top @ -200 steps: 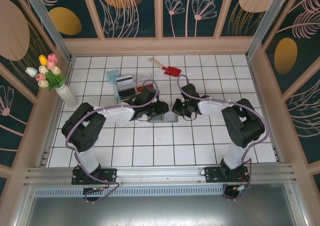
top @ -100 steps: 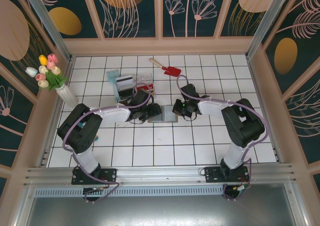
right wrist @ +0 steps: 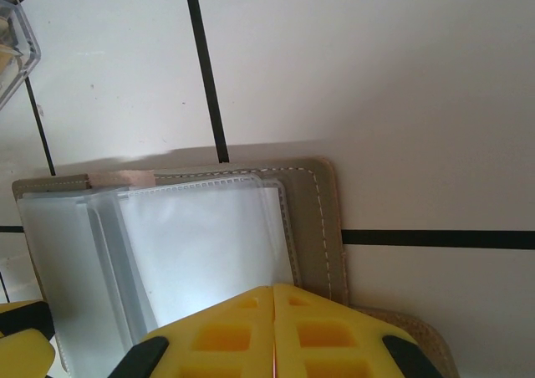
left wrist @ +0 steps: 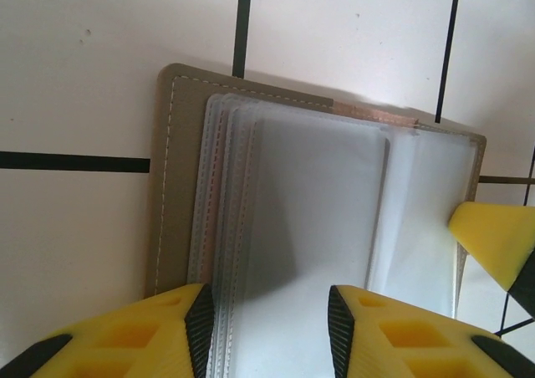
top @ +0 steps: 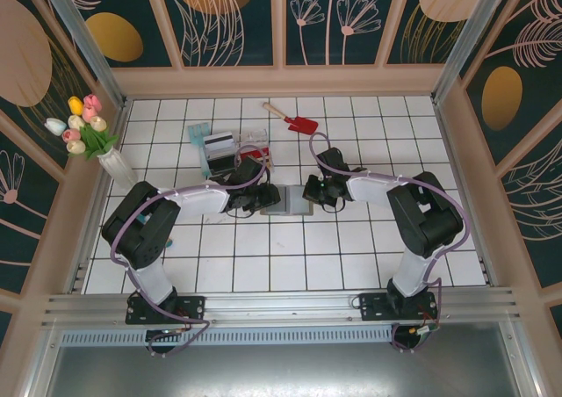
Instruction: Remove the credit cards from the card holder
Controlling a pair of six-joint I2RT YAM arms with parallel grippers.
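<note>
- The card holder lies open and flat on the white-tiled bench, its two panels side by side; the two pincers close in on it from either side
- In the left wrist view the card holder shows a grey-tan stitched cover with a fan of clear plastic sleeves on top; the sleeves look pale and see-through, with a faint pinkish tint along their stitched edges
- The left pincer sits at the card holder's left panel; its yellow fingers stand apart over the sleeves, and the left pincer grips nothing that can be seen
- The right pincer sits at the card holder's right panel; in its own view the right pincer has its yellow fingers pressed together, tips over the near edge of the card holder; whether they pinch a sleeve cannot be told
- A clear plastic tray stands just beyond the card holder's left side, with flat card-like pieces in it, one pale, one red; too small to name
- A red toy shovel lies well beyond the card holder; a vase of tulips stands far to its left
</note>
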